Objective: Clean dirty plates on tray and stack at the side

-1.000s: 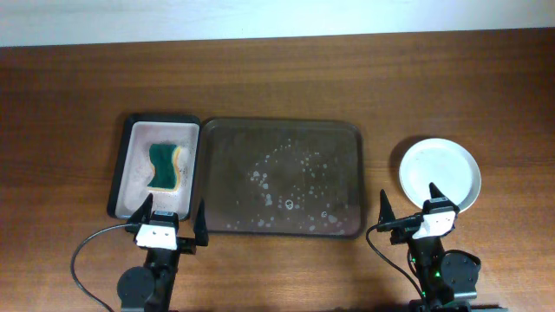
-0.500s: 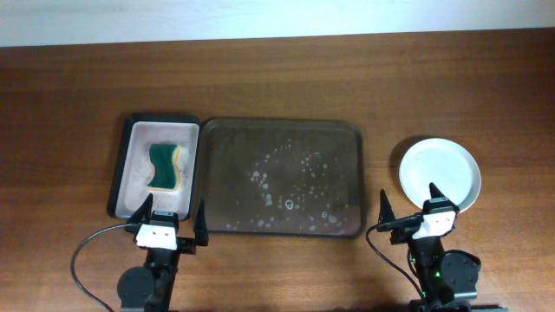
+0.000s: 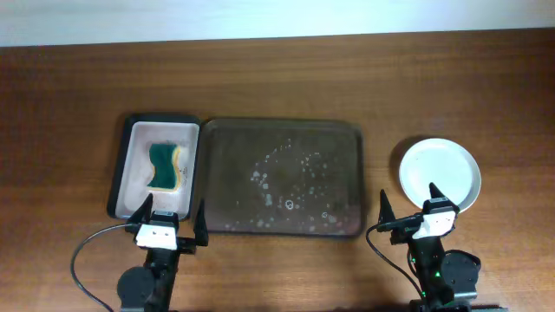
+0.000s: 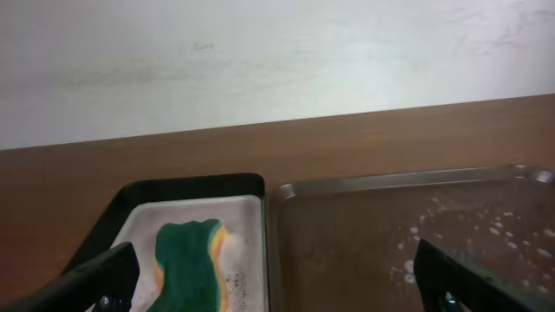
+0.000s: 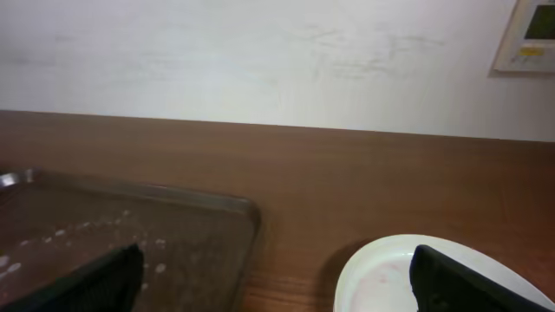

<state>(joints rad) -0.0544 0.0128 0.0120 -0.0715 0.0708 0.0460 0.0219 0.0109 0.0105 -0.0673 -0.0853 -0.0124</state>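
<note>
Nearest me, my left gripper point(image 3: 172, 217) and right gripper point(image 3: 408, 210) sit with their black fingers spread wide, nothing between them. Just beyond lie the black-rimmed whitish sponge tray point(image 3: 124, 165), holding a wavy green-and-yellow sponge point(image 3: 162, 166), and touching its right side the dark brown tray point(image 3: 227, 156), round-cornered, its glossy floor flecked with white foam. Right of that tray, on the wood-grain table point(image 3: 69, 104), rests a round, shallow white plate point(image 3: 440, 173), smooth and plain; whether others lie beneath it I cannot tell.

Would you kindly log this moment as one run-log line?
tray: suds, no plates; white plate: right of tray; sponge: in sponge tray; left gripper: open; right gripper: open
</note>
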